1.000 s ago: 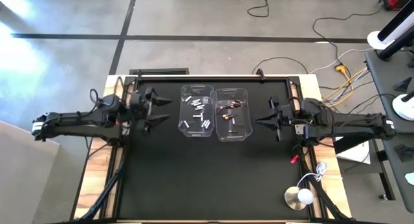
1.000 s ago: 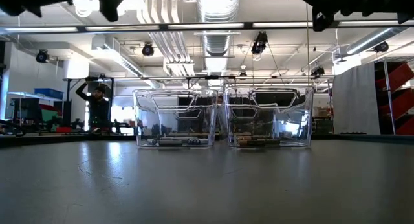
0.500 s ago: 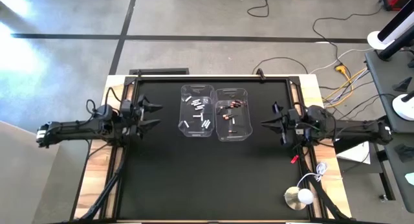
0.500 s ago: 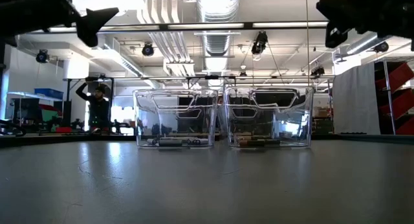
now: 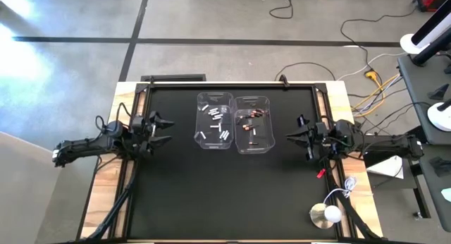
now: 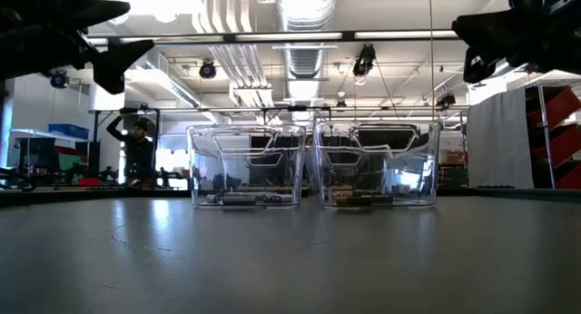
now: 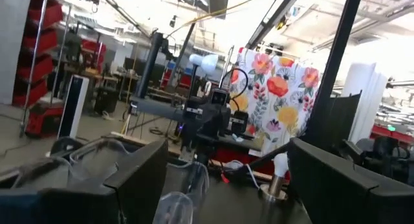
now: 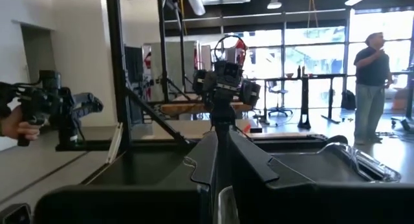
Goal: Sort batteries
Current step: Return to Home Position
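Two clear plastic bins stand side by side at the middle of the black table. The left bin [image 5: 215, 120] [image 6: 245, 164] holds silvery-white batteries [image 5: 217, 124]. The right bin [image 5: 254, 124] [image 6: 377, 164] holds dark batteries with copper-red ends [image 5: 250, 124]. My left gripper [image 5: 169, 130] [image 6: 113, 33] [image 7: 226, 185] hangs open above the table, left of the bins, pointing at them. My right gripper [image 5: 287, 137] [image 6: 472, 37] [image 8: 217, 166] hangs shut on the bins' right, with nothing between its fingers.
A small red clip piece [image 5: 320, 173] lies at the mat's right edge. A white round object [image 5: 325, 214] with a cord sits at the near right corner. People stand in the room beyond the table [image 6: 138, 146] [image 8: 372, 88]. Bare black mat [image 5: 218, 194] lies in front of the bins.
Both arms have sunk lower above the table with their grippers still pointing at the bins. The left gripper has also drawn back a little toward the table's left edge. Neither finger gap has changed, and the bins and batteries have stayed put.
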Robot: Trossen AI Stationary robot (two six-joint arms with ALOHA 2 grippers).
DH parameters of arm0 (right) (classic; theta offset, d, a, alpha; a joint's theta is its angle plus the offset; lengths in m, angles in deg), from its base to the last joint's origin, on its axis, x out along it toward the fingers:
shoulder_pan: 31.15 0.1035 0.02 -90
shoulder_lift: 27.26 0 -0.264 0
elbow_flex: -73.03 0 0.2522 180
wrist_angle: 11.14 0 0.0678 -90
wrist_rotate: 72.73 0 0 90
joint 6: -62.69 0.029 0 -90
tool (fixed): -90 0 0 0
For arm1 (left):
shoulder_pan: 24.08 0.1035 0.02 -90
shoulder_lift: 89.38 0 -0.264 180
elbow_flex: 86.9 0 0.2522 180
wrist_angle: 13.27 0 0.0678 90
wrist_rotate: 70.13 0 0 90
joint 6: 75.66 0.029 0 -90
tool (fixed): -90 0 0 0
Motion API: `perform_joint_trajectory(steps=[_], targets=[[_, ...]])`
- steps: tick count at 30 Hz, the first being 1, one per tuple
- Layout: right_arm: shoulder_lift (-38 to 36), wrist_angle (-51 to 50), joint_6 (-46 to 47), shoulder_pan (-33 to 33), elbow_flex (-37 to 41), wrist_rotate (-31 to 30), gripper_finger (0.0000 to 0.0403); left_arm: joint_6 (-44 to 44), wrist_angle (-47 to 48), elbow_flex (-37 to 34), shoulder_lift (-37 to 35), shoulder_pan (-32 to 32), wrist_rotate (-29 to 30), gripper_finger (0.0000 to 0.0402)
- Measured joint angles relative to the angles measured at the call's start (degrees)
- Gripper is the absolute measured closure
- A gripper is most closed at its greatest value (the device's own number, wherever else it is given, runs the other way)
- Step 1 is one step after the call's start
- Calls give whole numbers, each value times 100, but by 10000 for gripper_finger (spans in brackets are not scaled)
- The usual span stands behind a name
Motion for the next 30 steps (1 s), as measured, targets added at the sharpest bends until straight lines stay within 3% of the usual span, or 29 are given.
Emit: perform_joint_trajectory(steps=[9,15,20,30], targets=[[-34,-76,-36,0,2,-2,374,45,488,0,-4,-4,-161,109],[-576,-169,-146,0,7,0,374,166,503,49,-4,-4,-344,109],[-1323,-1106,-267,0,12,-19,374,233,605,114,-4,-4,-323,109],[-1241,-1800,-53,0,2,-230,374,231,627,78,-2,-7,-192,109]])
